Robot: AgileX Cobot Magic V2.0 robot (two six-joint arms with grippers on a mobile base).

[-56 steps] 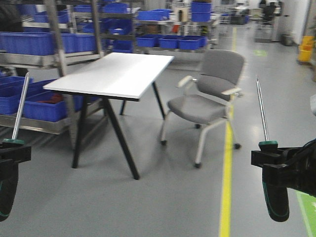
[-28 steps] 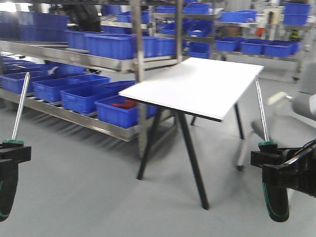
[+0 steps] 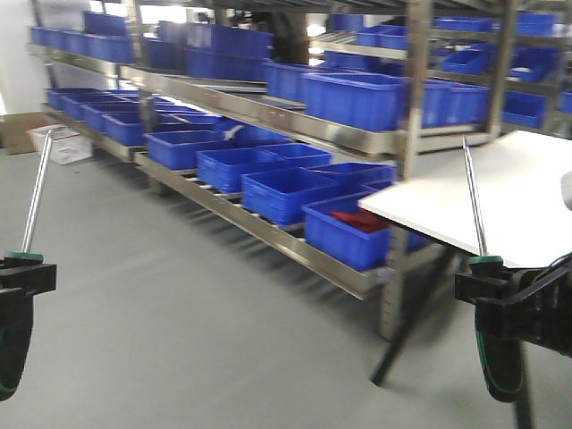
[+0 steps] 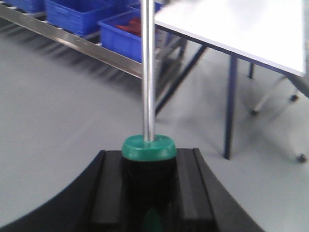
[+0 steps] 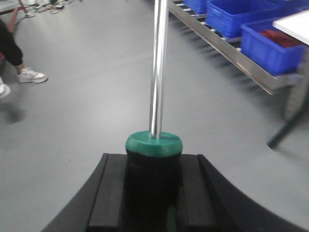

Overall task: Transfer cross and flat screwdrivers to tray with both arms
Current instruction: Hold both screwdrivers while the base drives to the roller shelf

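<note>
Left hand (image 3: 20, 279): clenched on the black handle of the left screwdriver (image 3: 36, 192), just under its green collar. The steel shaft stands up, leaning slightly right.
Right hand (image 3: 502, 299): likewise clamped round the right screwdriver (image 3: 475, 201). Its shaft points up and leans slightly left, and the handle end hangs below the fingers.
Cross or flat: the tips are thin and blurred, so I cannot tell which is which.
Just changed: over the last second the background has slid to the right. The white tabletop (image 3: 527, 197) was mid-view and now sits at the right edge. The grey chair beside it has gone from sight. The steel rack (image 3: 268, 111) of blue bins (image 3: 357, 100) now fills the front view. Both hands and both tools have kept their places in the frame.
Meaning: the base is probably swinging left while the arms hold still, so this is carrying, not placing.
Tray: not in any view, so where it stands cannot be said.
Progress: both screwdrivers are picked up and neither is delivered.
Next call: hold both grips firm until the tray shows, then bring each tool down over it.
Risk: the long shafts stick out ahead near the rack, and a person's shoe (image 5: 31, 75) shows at the left of the right wrist view.
</note>
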